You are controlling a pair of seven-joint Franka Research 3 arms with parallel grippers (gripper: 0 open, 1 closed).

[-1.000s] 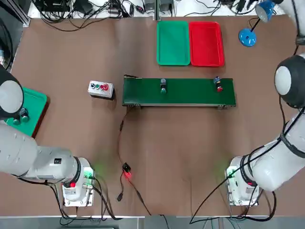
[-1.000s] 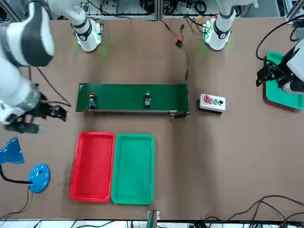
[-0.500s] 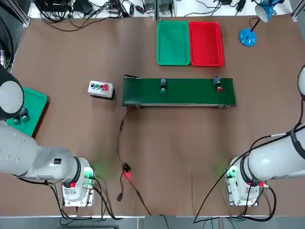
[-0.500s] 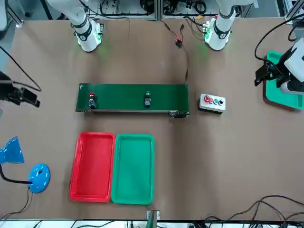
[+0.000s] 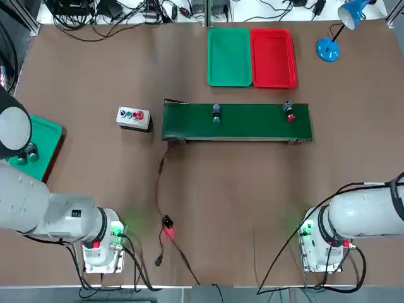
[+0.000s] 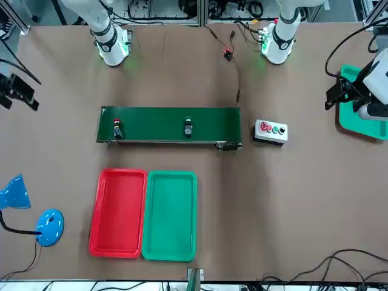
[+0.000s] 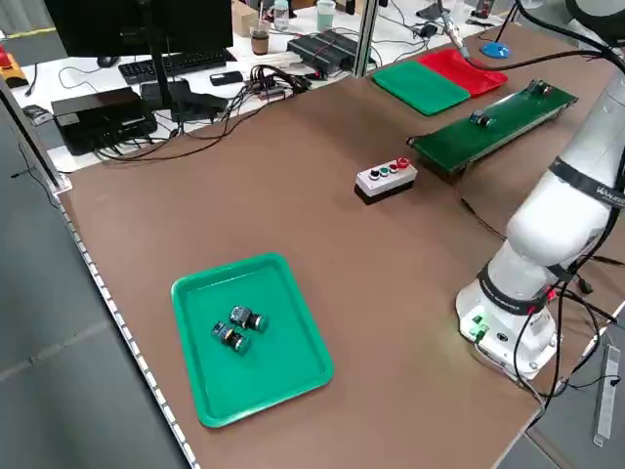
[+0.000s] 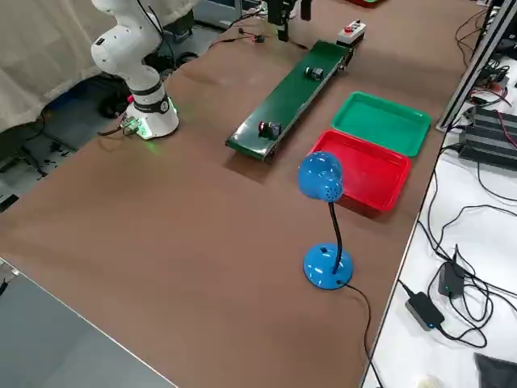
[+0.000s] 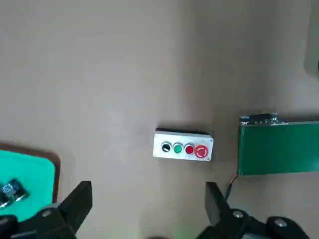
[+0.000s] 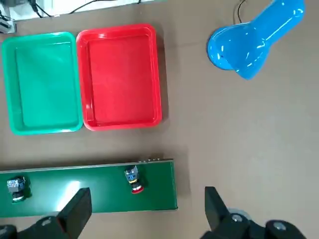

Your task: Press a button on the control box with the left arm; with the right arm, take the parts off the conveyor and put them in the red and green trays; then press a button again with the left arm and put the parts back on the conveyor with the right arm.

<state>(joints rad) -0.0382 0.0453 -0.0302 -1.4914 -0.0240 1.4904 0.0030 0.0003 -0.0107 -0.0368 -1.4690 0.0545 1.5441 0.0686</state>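
Two trays (image 10: pixel 119 74), conveyor (image 10: pixel 89 191), blue lamp (image 10: pixel 249 45)

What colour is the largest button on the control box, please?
Red. The largest button sits at one end of the control box; the left wrist view shows it best.

The white right arm (image 5: pixel 363 218) is the only thing that differs. A second ago its elbow loomed over the surface's right edge beside the red plastic tray and the blue desk lamp; now it is folded back over its own base at the near right corner. In the front view, its black right gripper (image 6: pixel 17 91) now sits nearer the robot, at the left edge, jaws spread wide.
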